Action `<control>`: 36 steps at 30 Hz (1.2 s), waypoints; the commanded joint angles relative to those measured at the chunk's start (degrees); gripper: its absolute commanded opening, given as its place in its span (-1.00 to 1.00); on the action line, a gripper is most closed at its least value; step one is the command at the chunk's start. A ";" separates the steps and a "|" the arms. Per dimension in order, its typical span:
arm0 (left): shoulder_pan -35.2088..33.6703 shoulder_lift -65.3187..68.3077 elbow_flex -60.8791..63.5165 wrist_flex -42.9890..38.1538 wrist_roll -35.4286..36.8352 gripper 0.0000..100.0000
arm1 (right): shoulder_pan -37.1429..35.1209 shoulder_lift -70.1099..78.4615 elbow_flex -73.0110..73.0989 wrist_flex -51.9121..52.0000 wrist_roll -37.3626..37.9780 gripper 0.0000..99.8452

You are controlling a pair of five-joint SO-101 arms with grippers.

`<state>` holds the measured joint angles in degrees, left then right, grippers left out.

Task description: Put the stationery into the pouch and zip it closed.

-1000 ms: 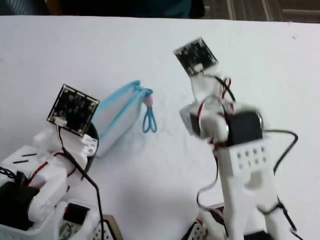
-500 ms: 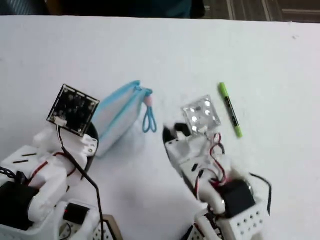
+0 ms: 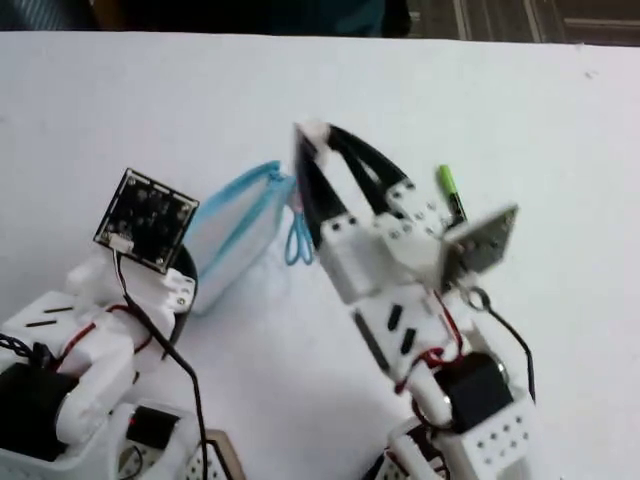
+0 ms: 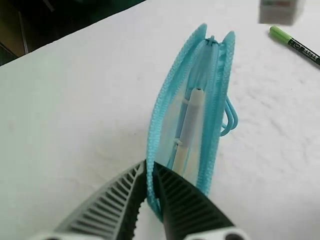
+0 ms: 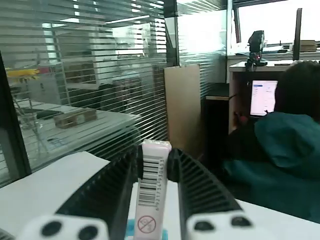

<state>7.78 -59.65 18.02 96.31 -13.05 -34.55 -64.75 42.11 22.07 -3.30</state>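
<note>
Right gripper (image 3: pixel 315 140), jaws clamped on white barcoded stick (image 5: pixel 149 192), lifted from table (image 3: pixel 150 90) level to over open pouch (image 3: pixel 235 225); left gripper (image 4: pixel 150 167) pinching pouch rim; green marker (image 3: pixel 447 186) lying beyond, yet to pack; drop-in likely next

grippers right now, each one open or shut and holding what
Left gripper: shut on the pouch edge.
Right gripper: shut on a white item.

Left pincer (image 4: pixel 149 169) low, pinching the pouch (image 4: pixel 161 102); right pincer (image 5: pixel 155 152) high, clamping a white stick (image 5: pixel 150 192)
</note>
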 commanded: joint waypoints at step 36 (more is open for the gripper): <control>-0.66 1.10 0.09 -0.09 0.44 -0.95 | -8.22 16.66 1.85 -7.87 -13.01 -0.97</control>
<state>7.78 -59.65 18.02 96.31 -12.97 -42.20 -48.13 43.78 14.95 -15.96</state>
